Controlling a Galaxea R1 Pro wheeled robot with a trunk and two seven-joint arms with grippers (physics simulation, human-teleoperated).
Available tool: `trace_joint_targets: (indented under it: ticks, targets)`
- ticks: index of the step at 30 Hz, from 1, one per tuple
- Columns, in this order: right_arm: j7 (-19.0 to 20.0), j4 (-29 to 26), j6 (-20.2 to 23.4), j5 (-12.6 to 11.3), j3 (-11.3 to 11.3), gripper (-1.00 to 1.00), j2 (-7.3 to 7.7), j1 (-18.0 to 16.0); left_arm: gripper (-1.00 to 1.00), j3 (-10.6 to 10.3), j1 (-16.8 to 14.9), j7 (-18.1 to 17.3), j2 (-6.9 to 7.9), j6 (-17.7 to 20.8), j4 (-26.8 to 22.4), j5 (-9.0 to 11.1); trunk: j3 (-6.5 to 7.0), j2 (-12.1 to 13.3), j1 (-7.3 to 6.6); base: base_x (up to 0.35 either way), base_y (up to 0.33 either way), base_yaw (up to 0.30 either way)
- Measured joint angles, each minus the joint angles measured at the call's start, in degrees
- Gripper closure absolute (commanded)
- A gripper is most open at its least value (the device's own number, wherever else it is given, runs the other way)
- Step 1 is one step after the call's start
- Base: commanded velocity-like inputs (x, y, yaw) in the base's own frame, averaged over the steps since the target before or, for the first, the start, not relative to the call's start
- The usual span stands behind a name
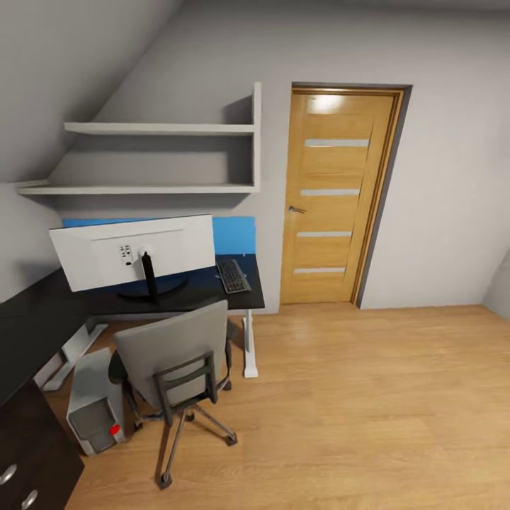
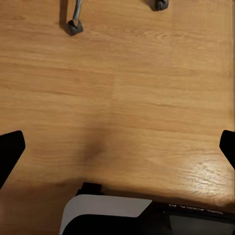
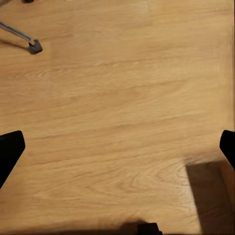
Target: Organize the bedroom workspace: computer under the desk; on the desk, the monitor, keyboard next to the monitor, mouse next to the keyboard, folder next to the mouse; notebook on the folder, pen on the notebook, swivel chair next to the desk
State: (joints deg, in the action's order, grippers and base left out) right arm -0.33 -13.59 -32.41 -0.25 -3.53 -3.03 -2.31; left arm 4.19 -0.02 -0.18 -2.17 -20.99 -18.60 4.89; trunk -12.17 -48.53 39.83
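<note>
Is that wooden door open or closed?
Closed: the door sits flush inside its frame, with no gap showing around its edges.

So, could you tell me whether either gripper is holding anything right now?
Nothing is held: both wrist views show open fingers above bare wooden floor.

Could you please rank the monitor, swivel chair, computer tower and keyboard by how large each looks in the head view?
1. Swivel chair, nearer the camera
2. Monitor, not much smaller
3. Computer tower
4. Keyboard, smallest and farthest
</note>
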Motion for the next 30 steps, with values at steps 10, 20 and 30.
trace_joint_targets:
  ticks: [10,20,30]
  targets:
    - [0.0,0.0,0.0,0.0,0.0,-1.00,0.00,0.0,-1.00,0.0,0.0,-0.1,0.00,-0.1,0.0,0.0,0.00,0.0,0.00,0.003,-0.003,-0.298]
    - [0.0,0.0,0.0,0.0,0.0,-1.00,0.00,0.0,-1.00,0.0,0.0,-0.1,0.00,-0.1,0.0,0.0,0.00,0.0,-0.01,0.038,0.000,-0.298]
    - [0.0,0.0,0.0,0.0,0.0,-1.00,0.00,0.0,-1.00,0.0,0.0,-0.1,-0.05,-0.1,0.0,0.0,0.00,0.0,-0.03,0.275,0.000,-0.298]
